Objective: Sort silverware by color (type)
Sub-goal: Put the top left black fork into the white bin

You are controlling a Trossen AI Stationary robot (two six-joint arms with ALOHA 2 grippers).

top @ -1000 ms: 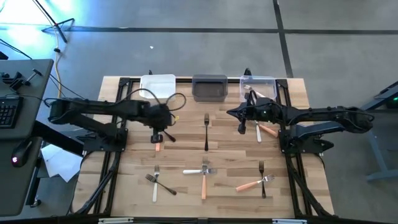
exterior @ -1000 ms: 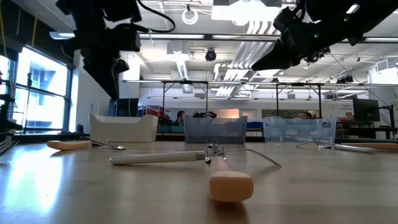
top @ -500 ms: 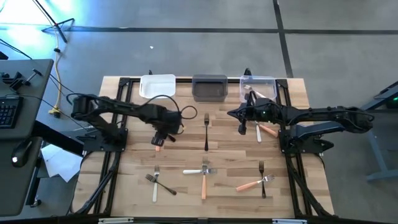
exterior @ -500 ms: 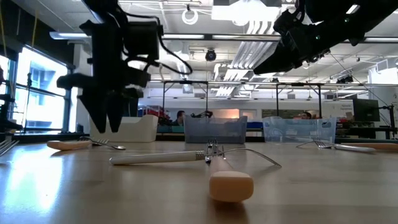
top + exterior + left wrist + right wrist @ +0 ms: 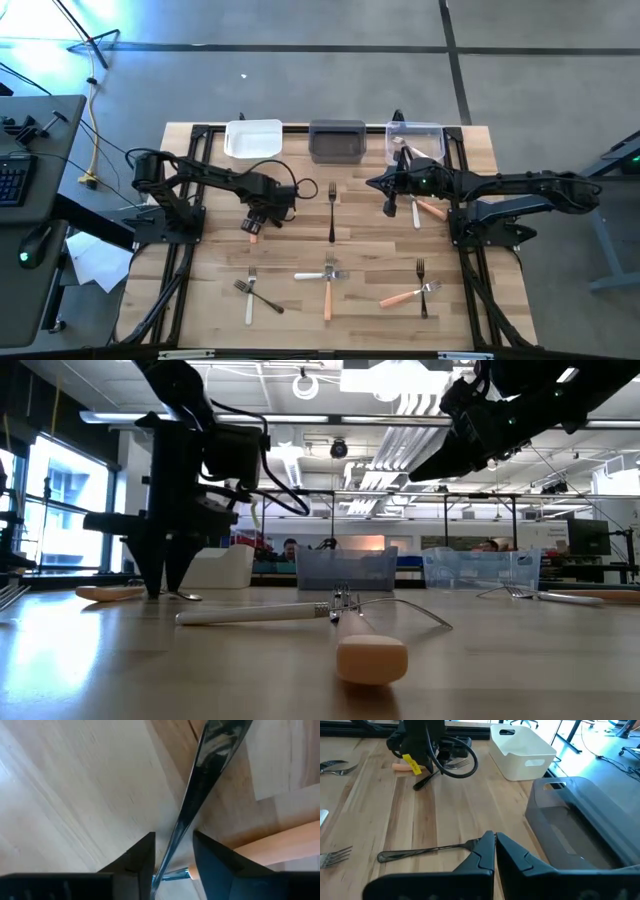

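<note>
Wooden slatted table (image 5: 300,205) carries three small rectangular bins (image 5: 335,141) along its far edge and scattered colour-handled forks (image 5: 328,282). Left gripper (image 5: 256,217) is down at the tabletop, fingers parted around a black-handled metal fork (image 5: 200,785) crossing an orange one (image 5: 280,845); pickup looks underway, calling for closing. Right gripper (image 5: 389,203) hovers, fingers together, empty.

Two dark arms, looped black cables — yellow tag (image 5: 411,764)
</note>
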